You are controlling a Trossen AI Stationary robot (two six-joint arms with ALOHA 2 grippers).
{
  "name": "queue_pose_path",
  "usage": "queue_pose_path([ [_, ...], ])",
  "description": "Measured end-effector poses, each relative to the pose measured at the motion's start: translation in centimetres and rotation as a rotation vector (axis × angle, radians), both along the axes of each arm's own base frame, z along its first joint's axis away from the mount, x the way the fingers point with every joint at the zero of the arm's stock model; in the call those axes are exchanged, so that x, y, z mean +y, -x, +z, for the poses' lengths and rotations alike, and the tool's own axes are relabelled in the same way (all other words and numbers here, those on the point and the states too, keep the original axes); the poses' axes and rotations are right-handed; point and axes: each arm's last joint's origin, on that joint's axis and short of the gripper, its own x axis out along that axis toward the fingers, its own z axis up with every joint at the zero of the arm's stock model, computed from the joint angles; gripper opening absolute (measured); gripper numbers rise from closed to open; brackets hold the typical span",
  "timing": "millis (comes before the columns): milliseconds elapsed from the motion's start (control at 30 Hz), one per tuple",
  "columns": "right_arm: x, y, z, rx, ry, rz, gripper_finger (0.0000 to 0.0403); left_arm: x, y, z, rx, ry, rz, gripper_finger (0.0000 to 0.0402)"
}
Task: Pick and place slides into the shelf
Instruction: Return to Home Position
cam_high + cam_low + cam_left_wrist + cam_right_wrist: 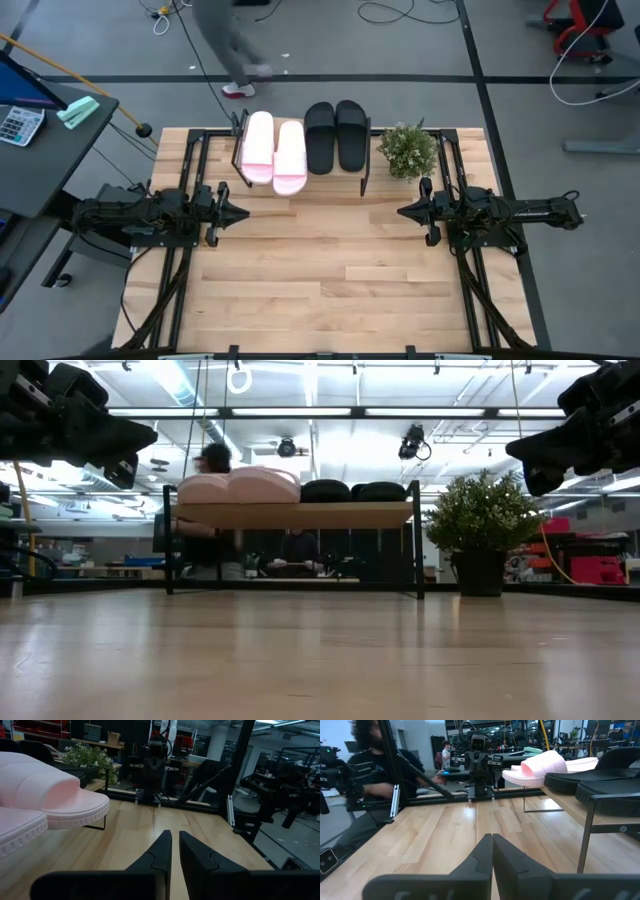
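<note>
left end effector [243, 213]: up in the air over the left side of the desk [320, 280], pointing at the middle. Its two fingers are almost together with just a thin gap, and it holds nothing.
shelf [300, 514]: at the far edge of the desk, near the middle.
pink slides [258, 145]: side by side on the left half of the shelf, touching each other.
black slides [320, 138]: side by side on the right half of the shelf, just beside the pink ones.
plant [408, 150]: on the desk, just beside the right end of the shelf.
right end effector [402, 212]: up in the air over the right side of the desk, pointing at the middle. Its fingers are pressed together and it holds nothing.
person [235, 50]: on the floor past the far edge of the desk, blurry.
</note>
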Motion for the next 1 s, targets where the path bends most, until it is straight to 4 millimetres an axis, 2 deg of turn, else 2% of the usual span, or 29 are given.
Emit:
queue_pose_path([
  [400, 0.0, 0.0, 0.0, 0.0, 0.0, 0.0, 0.0016, 0.0, 0.0, 0.0, 0.0, 0.0, 0.0, 0.0025],
  [800, 0.0, 0.0, 0.0, 0.0, 0.0, 0.0, 0.0014, 0.0, 0.0, 0.0, 0.0, 0.0, 0.0, 0.0041],
  [1000, 0.0, 0.0, 0.0, 0.0, 0.0, 0.0, 0.0014, 0.0, 0.0, 0.0, 0.0, 0.0, 0.0, 0.0034],
])
